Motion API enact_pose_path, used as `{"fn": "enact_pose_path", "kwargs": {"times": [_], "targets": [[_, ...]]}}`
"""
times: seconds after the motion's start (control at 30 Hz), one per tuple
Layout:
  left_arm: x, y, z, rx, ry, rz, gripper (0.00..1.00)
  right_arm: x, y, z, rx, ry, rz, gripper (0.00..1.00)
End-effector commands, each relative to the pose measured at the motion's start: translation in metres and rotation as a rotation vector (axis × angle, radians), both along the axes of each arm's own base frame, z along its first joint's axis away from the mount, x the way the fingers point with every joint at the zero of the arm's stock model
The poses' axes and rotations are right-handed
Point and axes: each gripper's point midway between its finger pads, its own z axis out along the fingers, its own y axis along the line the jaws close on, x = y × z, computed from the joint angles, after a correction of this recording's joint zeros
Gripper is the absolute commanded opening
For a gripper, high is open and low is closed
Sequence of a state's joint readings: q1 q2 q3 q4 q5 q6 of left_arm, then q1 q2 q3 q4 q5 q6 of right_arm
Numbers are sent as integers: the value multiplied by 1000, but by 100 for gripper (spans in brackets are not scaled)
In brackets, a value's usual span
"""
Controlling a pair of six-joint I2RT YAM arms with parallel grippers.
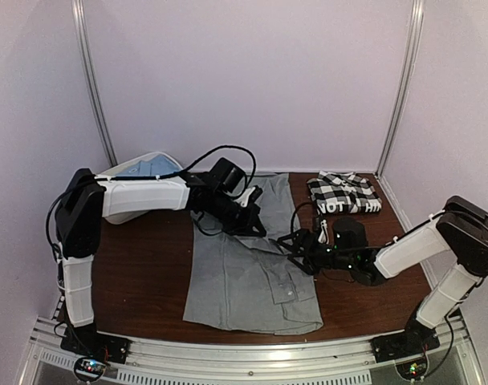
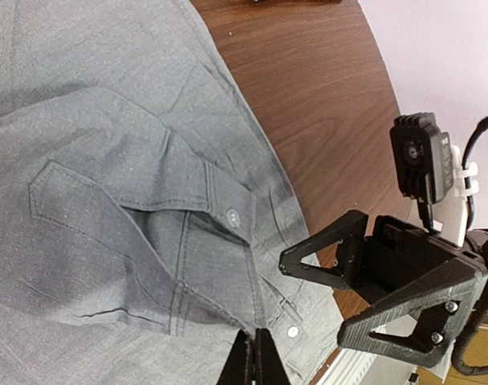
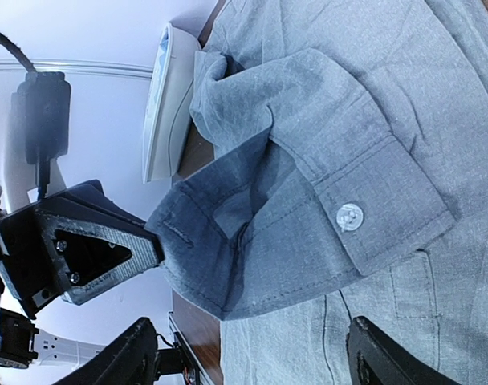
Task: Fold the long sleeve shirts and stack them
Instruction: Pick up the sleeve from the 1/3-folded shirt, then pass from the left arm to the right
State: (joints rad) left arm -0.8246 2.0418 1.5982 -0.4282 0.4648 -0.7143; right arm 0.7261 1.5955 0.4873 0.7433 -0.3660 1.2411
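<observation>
The grey shirt [image 1: 252, 281] lies spread on the middle of the table, one sleeve folded across its front [image 2: 107, 200]. My left gripper [image 2: 256, 362] is shut on the edge of that sleeve's cuff [image 3: 252, 241] and holds it a little off the cloth below. In the top view it is over the shirt's upper part [image 1: 256, 228]. My right gripper [image 3: 256, 361] is open just short of the same cuff, one finger [image 3: 388, 361] over the shirt body, gripping nothing. The checked shirt [image 1: 344, 194] sits folded at the back right. The light blue shirt [image 1: 152, 168] lies in the white tub.
The white tub [image 1: 119, 168] stands at the back left, its rim [image 3: 160, 104] close to the left of the grey shirt. Both arms meet over the shirt's right half, grippers nearly touching. Bare brown table [image 1: 140, 265] shows left of the shirt. Pale walls close in the sides and back.
</observation>
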Motion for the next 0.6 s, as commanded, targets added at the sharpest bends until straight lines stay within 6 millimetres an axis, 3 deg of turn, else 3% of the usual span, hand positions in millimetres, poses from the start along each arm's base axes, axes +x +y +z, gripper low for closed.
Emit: {"fn": "enact_pose_path", "kwargs": {"times": [0.0, 0.4, 0.57], "targets": [[2, -5, 29, -100, -24, -6, 0, 0, -1, -4, 42, 23, -23, 83], [1, -3, 30, -112, -19, -11, 0, 10, 10, -13, 115, 70, -39, 82], [-2, -1, 27, -113, -12, -13, 0, 17, 11, -17, 138, 83, -67, 77]]}}
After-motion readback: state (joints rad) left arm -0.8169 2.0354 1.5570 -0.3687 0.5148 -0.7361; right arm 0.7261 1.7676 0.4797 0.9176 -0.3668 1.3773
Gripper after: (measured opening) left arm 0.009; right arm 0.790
